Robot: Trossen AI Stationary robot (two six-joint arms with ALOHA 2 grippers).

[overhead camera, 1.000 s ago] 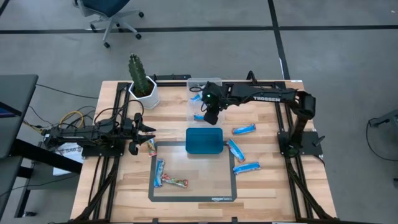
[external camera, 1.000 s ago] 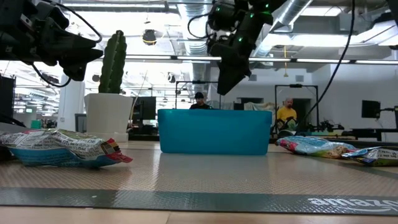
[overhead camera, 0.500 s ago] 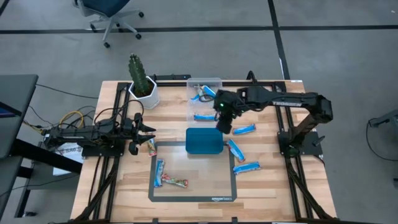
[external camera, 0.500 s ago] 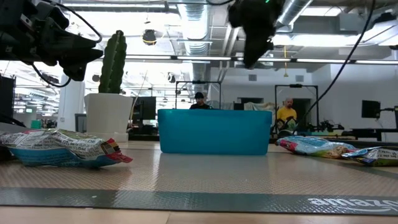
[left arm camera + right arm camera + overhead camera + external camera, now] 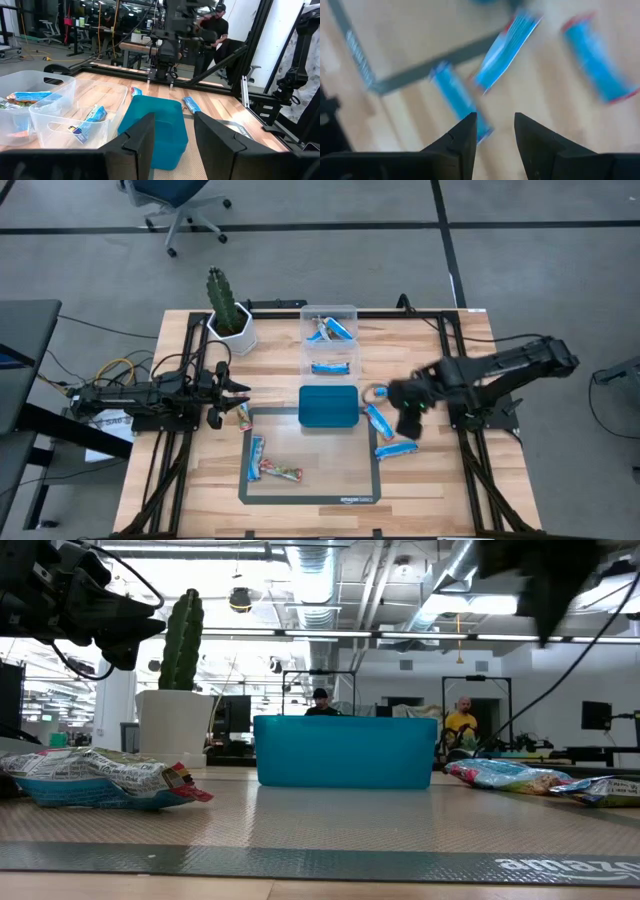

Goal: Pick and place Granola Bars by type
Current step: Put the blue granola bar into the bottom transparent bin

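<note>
Three blue Granola Bars [image 5: 378, 420] lay on the tabletop [image 5: 420, 480] right of the teal tray [image 5: 328, 406], under the empty, open right tool [image 5: 409, 416], which next needed to descend onto one; the left tool [image 5: 232, 391] waited open.

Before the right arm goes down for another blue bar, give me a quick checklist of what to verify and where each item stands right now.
1. right gripper open and empty: ok, fingers apart in its wrist view, nothing between them.
2. Blue bars within reach: ok, one beside the gripper, another nearer the table's front.
3. Gripper centred over one bar: cannot tell, wrist view is blurred.
4. clear plastic box ready to receive: ok, it holds blue bars.
5. left gripper out of the way: ok, on the far left side.
6. teal tray clear of the path: ok.
</note>
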